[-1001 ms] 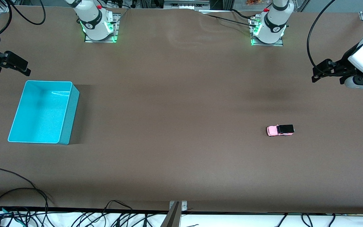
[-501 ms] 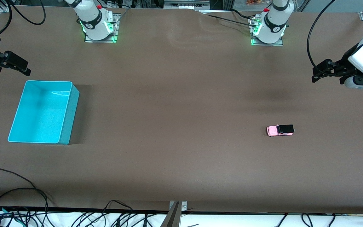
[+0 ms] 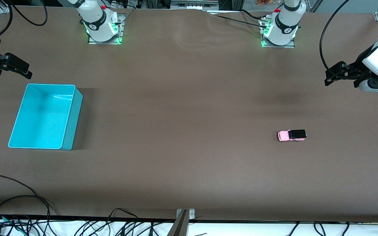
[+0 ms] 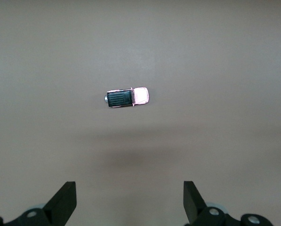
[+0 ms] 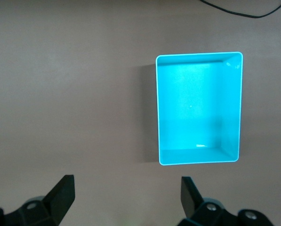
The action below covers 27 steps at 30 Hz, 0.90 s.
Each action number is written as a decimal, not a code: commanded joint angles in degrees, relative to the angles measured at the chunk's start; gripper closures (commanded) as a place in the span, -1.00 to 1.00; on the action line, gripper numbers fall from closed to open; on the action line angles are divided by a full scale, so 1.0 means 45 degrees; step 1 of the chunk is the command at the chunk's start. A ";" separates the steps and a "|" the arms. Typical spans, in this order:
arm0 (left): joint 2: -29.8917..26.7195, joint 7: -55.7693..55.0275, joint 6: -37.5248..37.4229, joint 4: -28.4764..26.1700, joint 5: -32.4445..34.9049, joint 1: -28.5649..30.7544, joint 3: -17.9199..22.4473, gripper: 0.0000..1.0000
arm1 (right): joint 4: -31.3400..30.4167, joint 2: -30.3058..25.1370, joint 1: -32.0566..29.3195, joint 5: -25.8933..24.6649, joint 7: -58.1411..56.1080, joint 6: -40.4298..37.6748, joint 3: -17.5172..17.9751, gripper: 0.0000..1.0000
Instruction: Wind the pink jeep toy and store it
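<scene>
The pink jeep toy (image 3: 291,135) (image 4: 127,97), pink with a black roof, stands on its wheels on the brown table toward the left arm's end. My left gripper (image 3: 328,78) (image 4: 130,203) hangs open high above the table at that end, well apart from the toy, nothing between its fingers. The turquoise bin (image 3: 46,116) (image 5: 198,108) sits empty toward the right arm's end. My right gripper (image 3: 25,72) (image 5: 127,200) hovers open over the table beside the bin, holding nothing.
Black cables (image 3: 18,209) lie along the table edge nearest the front camera. A metal bracket (image 3: 185,214) sits at the middle of that edge. The arm bases (image 3: 102,28) (image 3: 279,31) stand along the table's farthest edge.
</scene>
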 commanded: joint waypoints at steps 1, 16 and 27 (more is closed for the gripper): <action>0.0211 -0.0131 -0.0308 0.0483 0.0147 0.0050 -0.0053 -1.00 | 0.0307 0.0044 -0.0040 0.0079 0.0038 -0.0255 0.0065 -1.00; 0.0289 -0.0131 -0.0308 0.0776 0.0166 0.0050 -0.0033 -1.00 | 0.0307 0.0044 -0.0040 0.0079 0.0038 -0.0216 0.0085 -1.00; 0.0289 -0.0131 -0.0308 0.0776 0.0166 0.0070 -0.0014 -1.00 | 0.0307 0.0044 -0.0040 0.0060 0.0038 -0.0197 0.0143 -1.00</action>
